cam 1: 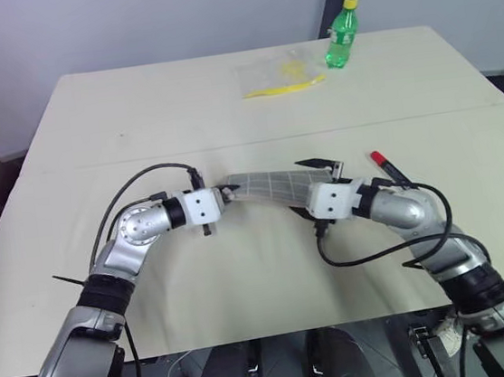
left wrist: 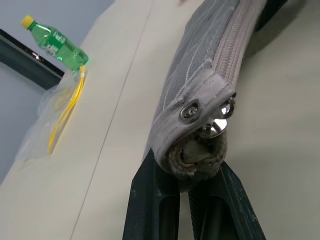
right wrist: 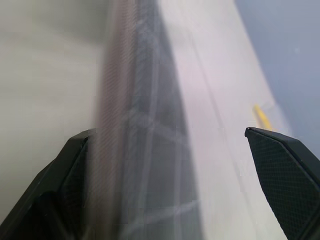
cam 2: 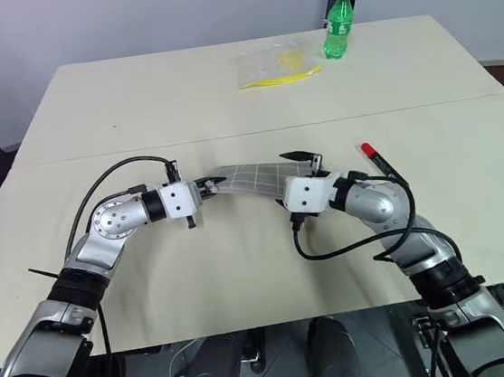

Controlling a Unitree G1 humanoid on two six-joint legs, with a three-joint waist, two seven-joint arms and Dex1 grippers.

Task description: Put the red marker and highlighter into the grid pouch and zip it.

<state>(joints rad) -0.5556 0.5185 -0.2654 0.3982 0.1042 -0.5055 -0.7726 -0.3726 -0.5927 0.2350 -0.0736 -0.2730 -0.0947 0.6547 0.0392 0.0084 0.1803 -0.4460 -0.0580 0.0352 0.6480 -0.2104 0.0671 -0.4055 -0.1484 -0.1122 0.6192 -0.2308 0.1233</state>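
The grid pouch (cam 1: 265, 187), grey with thin white lines, stretches between my two grippers above the table. My left gripper (cam 1: 226, 191) is shut on its left end; in the left wrist view the black fingers (left wrist: 150, 200) pinch the pouch's fabric end (left wrist: 192, 157) just below the metal zip pull (left wrist: 220, 126). My right gripper (cam 1: 314, 186) stands open around the other end, and the pouch (right wrist: 145, 150) runs between the two spread fingers (right wrist: 285, 165). The red marker (cam 1: 384, 164) lies on the table just beyond my right wrist. The highlighter is hidden.
A green bottle (cam 1: 341, 37) with a yellow cap stands at the far edge of the table. Beside it lies a clear plastic bag (cam 1: 277, 72) with a thin yellow strip in it. The table top is bare and cream.
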